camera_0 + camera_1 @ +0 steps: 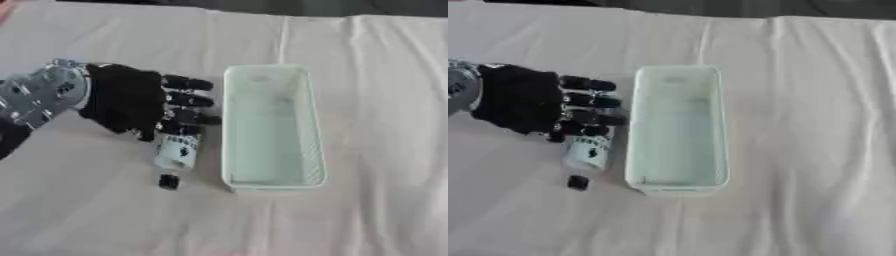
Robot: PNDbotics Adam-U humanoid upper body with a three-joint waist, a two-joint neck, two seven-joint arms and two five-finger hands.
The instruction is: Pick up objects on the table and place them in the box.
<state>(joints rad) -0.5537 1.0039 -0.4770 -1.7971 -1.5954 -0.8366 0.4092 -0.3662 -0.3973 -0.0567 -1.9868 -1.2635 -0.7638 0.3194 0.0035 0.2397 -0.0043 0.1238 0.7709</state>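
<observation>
A small white bottle (176, 151) with black markings lies on the cloth just left of the pale green box (269, 127). My left hand (131, 100) comes in from the left, palm down, and covers the bottle's upper end. Its fingers (188, 100) are stretched toward the box wall and do not wrap the bottle; the lowest finger and the thumb (145, 134) sit at the bottle's top. A small black piece (168, 182) lies on the cloth just below the bottle. The box looks empty inside. My right hand shows in neither view.
A wrinkled white cloth (376, 100) covers the whole table. The long, narrow box stands upright in the middle, its near end (271, 186) toward me. A dark strip runs along the far table edge.
</observation>
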